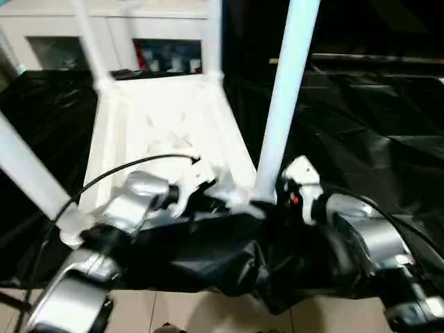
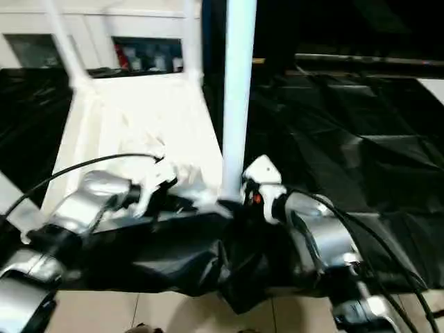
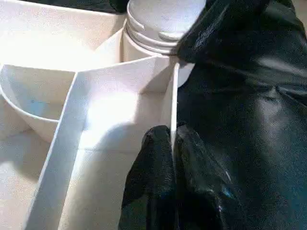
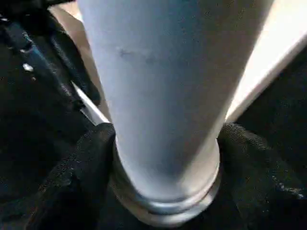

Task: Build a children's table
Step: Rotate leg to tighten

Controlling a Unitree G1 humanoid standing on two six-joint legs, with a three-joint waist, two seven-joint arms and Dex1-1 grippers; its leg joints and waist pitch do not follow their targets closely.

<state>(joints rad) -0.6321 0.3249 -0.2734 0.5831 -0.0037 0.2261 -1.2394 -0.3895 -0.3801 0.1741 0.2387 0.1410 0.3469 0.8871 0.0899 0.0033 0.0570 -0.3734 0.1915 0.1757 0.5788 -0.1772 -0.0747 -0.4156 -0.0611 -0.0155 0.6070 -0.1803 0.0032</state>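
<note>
Seating the last leg in an upturned children's table.
Right gripper (image 4: pixel 165 143) straddles the near-right leg (image 1: pixel 284 104), grip unclear; left gripper (image 3: pixel 172 158) pinches a tabletop (image 1: pixel 166 118) rib. Next: confirm the leg is seated.

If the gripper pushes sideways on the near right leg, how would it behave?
The near right leg looks stiff, so it likely levers rather than bends. Standing tall in the tabletop corner socket, it may wobble. Its smooth surface seems slippery.
</note>
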